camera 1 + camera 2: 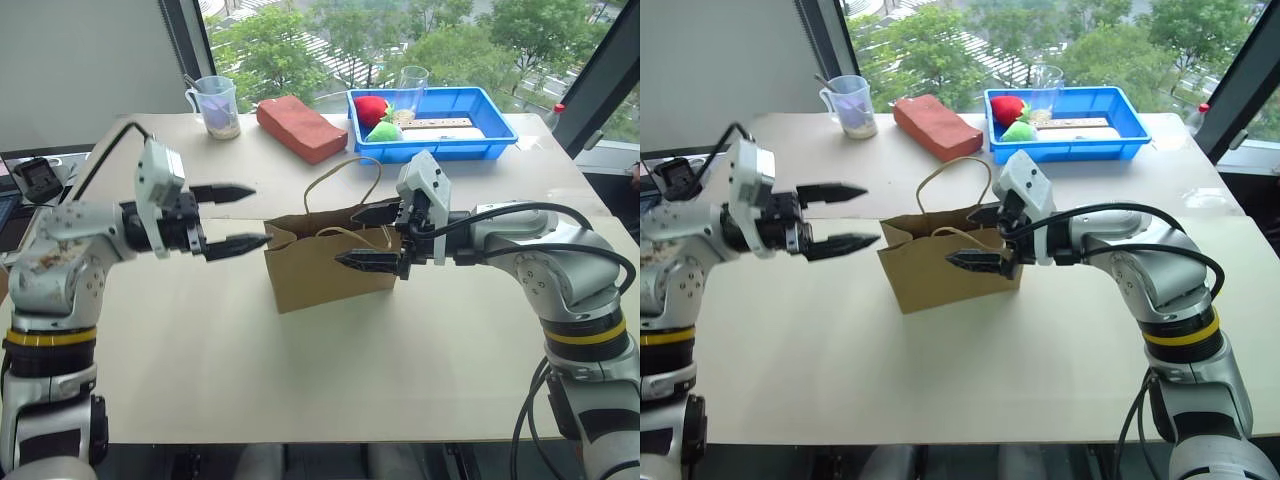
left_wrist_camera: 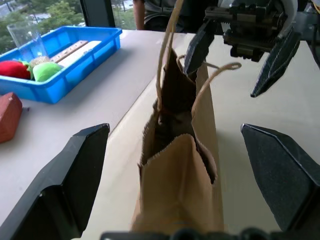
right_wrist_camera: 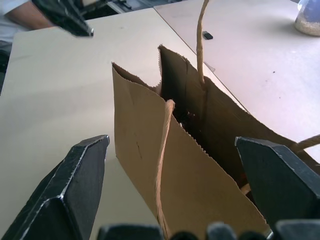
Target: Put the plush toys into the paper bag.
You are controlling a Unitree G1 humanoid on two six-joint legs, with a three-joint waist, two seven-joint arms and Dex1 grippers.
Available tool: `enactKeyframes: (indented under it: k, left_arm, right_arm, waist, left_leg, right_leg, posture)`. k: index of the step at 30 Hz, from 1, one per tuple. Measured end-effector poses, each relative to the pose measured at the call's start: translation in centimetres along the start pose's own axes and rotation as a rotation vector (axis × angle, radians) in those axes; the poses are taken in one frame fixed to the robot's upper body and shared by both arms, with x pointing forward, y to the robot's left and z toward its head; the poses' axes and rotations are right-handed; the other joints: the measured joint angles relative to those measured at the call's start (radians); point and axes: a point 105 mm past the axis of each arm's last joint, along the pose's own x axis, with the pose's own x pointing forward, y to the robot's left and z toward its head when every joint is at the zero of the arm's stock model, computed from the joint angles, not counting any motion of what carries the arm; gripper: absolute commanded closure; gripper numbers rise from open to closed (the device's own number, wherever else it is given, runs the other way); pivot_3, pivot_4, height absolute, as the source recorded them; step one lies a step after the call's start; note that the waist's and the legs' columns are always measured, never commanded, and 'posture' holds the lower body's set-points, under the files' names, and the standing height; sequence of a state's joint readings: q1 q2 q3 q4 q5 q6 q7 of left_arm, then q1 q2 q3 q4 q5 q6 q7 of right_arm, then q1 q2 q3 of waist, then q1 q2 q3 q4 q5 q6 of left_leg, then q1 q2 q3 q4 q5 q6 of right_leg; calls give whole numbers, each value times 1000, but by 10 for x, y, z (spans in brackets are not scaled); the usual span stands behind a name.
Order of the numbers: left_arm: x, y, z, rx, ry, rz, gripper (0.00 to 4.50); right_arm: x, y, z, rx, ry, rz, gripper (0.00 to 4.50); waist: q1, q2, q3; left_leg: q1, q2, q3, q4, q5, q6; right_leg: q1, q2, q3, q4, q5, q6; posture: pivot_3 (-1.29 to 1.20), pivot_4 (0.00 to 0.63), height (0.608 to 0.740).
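Observation:
The brown paper bag [image 1: 320, 270] stands upright at the middle of the table, mouth up, its pale cord handles [image 1: 345, 172] looping above it. My left gripper [image 1: 262, 214] is open and level, its fingertips just off the bag's left end. At the bag's right end my right gripper [image 1: 345, 237] is open, one finger behind the bag's top edge and one in front. The left wrist view looks along the bag [image 2: 180, 165] to the right gripper [image 2: 221, 82]. The bag's inside [image 3: 185, 107] is dark and the plush toys are in the blue tray.
At the back stand a reddish brick-shaped block [image 1: 300, 128], a blue tray [image 1: 497, 140] with red and green soft items and a clear glass, and a measuring cup [image 1: 215, 105]. A person's arm [image 3: 20, 15] shows beyond the table's edge.

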State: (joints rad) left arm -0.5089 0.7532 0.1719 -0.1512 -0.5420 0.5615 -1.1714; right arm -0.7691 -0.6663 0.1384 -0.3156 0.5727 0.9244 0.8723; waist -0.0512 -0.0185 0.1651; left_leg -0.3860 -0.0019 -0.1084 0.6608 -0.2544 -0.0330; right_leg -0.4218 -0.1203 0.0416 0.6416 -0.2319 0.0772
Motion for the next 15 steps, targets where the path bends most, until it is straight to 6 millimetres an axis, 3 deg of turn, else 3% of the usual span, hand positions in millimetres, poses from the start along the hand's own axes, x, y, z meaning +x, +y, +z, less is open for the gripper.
enactKeyframes:
  k: [7,15]
  left_arm:
    - [14,4,-9,31,-60,78,0]
    - [28,-5,-27,-16,-52,38,0]
  right_arm:
    - [-2,-2,2,-8,5,-5,21]
    - [-3,-3,0,-7,15,-14,21]
  waist:
    - [12,0,0]
    - [7,0,0]
  left_leg:
    - [0,0,0,0,0,0]
    - [0,0,0,0,0,0]
  right_leg:
    - [0,0,0,0,0,0]
    - [0,0,0,0,0,0]
  posture:
    - [0,150,740]
    - [0,150,740]
